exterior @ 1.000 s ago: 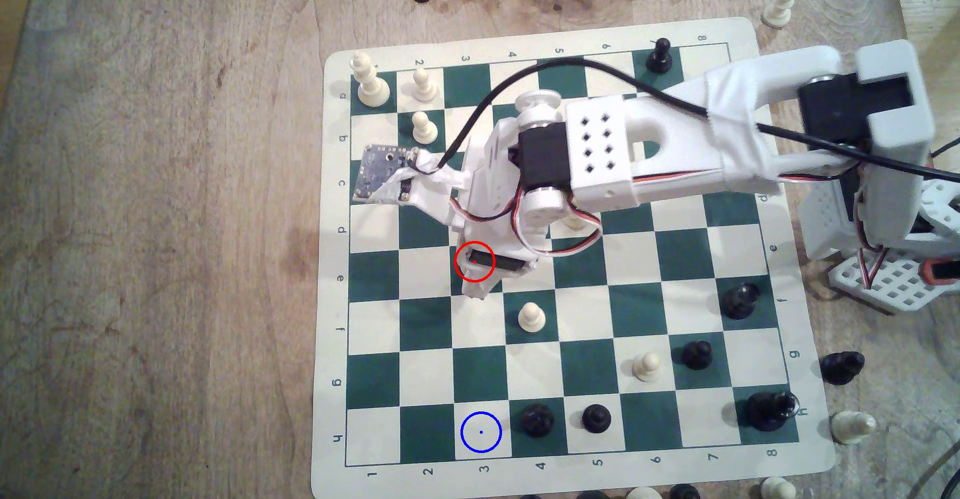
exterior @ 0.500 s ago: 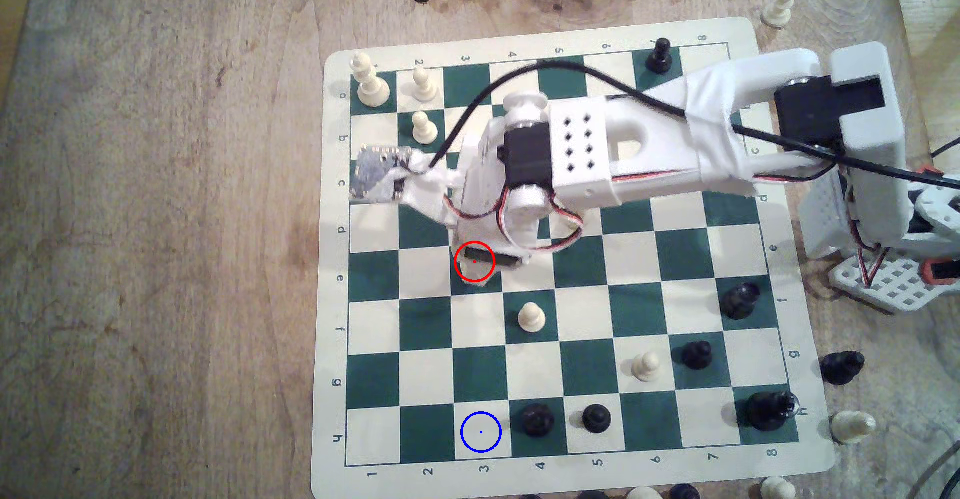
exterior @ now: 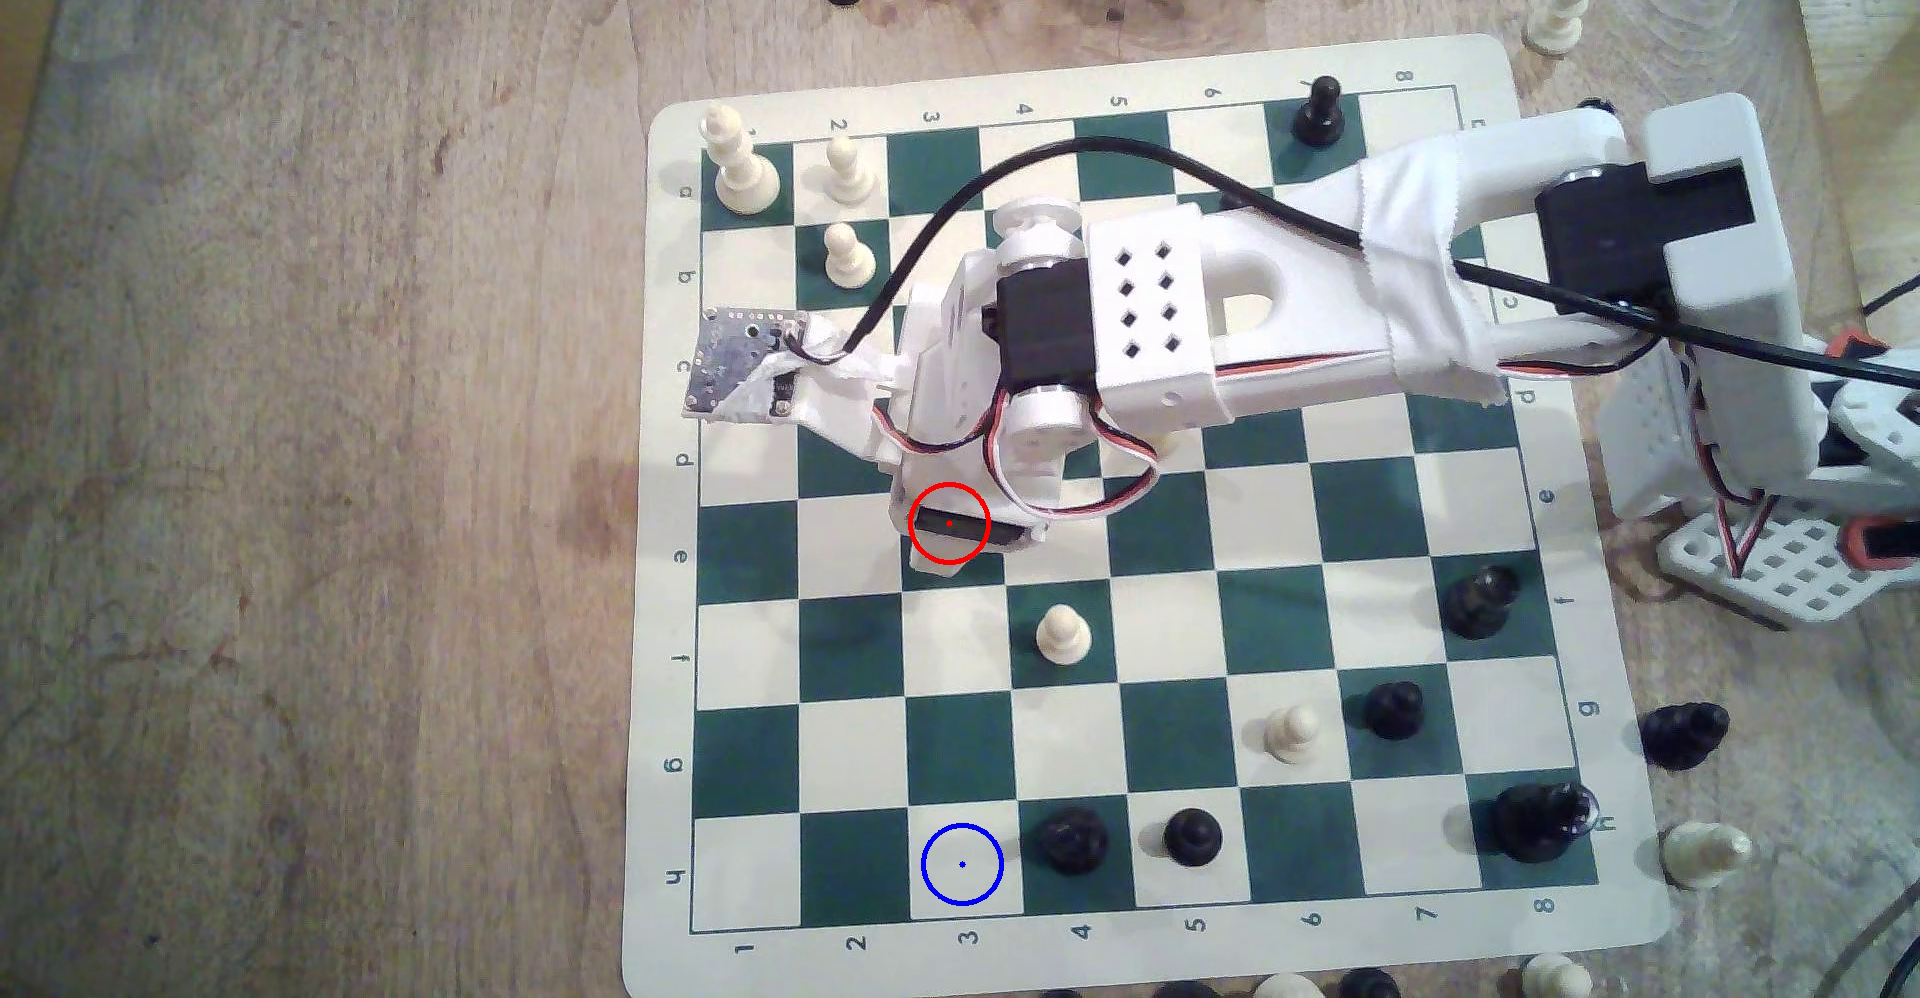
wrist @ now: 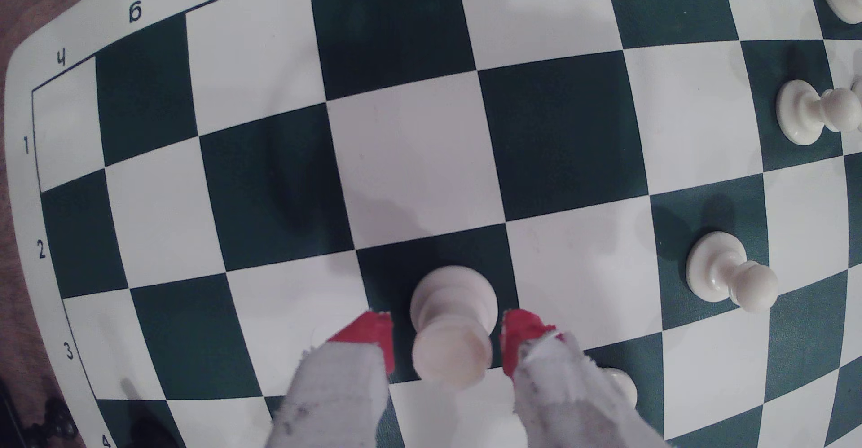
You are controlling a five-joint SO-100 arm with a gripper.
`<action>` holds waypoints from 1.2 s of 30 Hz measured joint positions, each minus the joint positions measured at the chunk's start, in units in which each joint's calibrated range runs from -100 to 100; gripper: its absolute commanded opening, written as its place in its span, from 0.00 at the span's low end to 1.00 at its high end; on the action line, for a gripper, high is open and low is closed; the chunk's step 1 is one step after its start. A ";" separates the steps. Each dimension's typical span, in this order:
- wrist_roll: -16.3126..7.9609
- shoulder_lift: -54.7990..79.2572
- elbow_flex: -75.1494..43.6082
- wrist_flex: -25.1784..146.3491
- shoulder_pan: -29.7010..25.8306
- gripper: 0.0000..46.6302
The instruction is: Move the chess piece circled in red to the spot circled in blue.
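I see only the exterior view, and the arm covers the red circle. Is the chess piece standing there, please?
Observer: Yes. In the wrist view the chess piece stands upright on its dark green square.
Operator: Has the claw closed on it?
Observer: No. The claw is open, with the piece between its red-tipped fingers and a gap on each side.
Operator: Is anything close to the fingers?
Observer: Another cream piece peeks out from behind one finger. Whether they touch, I cannot tell.
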 measured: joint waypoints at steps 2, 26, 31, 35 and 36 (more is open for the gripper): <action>0.00 0.00 0.00 0.00 0.00 0.21; -0.54 -4.44 0.00 3.51 -1.25 0.01; -0.78 -6.62 -0.36 3.51 -3.98 0.01; -1.32 -6.62 -3.07 3.51 -7.15 0.01; -1.51 -6.62 -3.80 3.51 -7.89 0.01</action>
